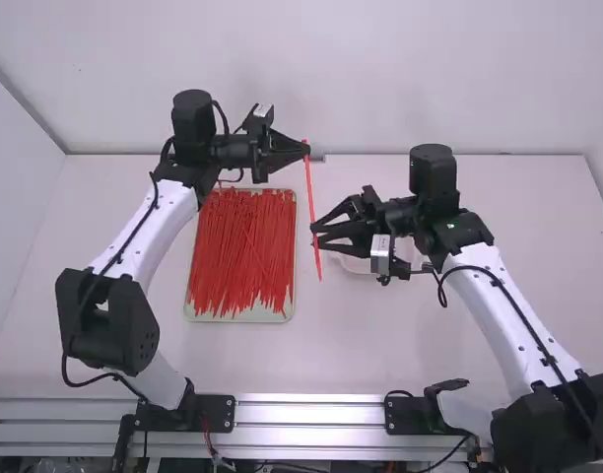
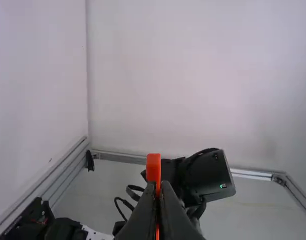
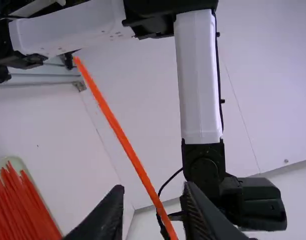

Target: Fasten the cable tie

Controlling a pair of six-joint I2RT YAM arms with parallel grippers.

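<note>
One cable tie (image 1: 310, 212) hung clamped in my left fingers (image 2: 143, 215); my right fingers (image 3: 105, 215), open astride its tail, needed closing squarely.

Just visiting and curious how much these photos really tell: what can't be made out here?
High view: the head slot of the cable tie is too small to see.
Left wrist view: the left gripper hides its strap.
Right wrist view: the edge cuts off its lower end inside the left gripper.
</note>
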